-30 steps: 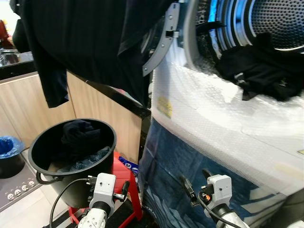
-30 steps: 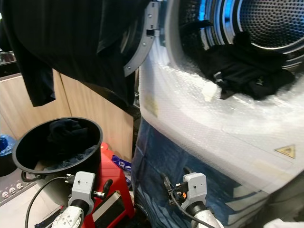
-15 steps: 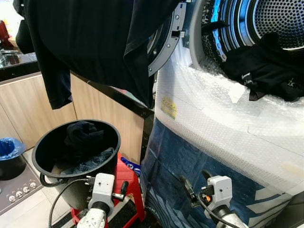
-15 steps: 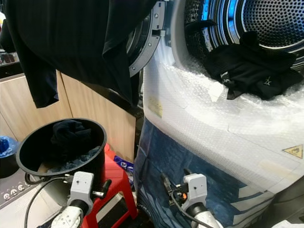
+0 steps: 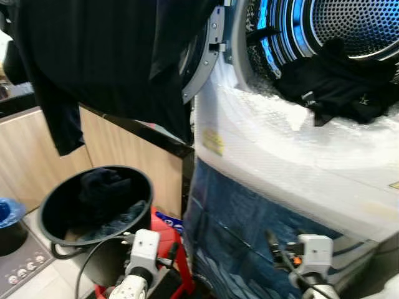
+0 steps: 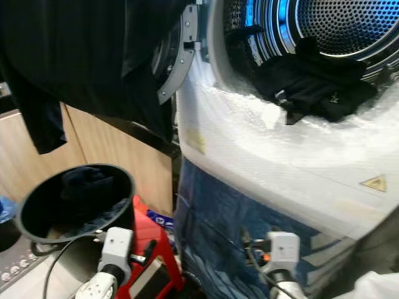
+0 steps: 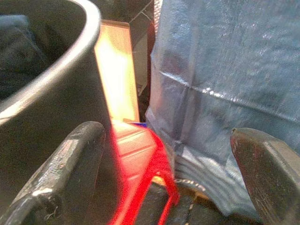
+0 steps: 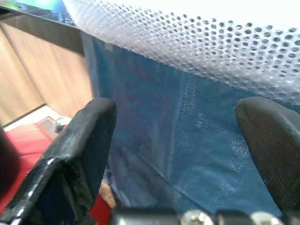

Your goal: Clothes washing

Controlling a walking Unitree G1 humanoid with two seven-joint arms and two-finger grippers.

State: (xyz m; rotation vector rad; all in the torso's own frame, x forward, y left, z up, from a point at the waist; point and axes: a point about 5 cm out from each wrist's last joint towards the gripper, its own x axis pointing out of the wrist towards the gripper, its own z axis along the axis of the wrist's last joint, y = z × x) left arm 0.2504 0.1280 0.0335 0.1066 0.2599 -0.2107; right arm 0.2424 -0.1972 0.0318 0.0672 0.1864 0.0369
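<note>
Both pincers, left pincer and right pincer, hang released and empty below the bubble-wrapped washing machine, where limp black garment straddles the drum lip; likely light, best pinched at a bunched fold.

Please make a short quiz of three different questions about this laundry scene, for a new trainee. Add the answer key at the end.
1. True or false: the washing machine door is closed.
2. Where does the black garment lie?
A. on the floor
B. in the drum opening
C. on the red stool
3. Fill in: the black bucket stands partly on a ___ stool.

Key:
1. False, it is swung open.
2. B
3. red

Both the left gripper and the right gripper are open and empty.
</note>
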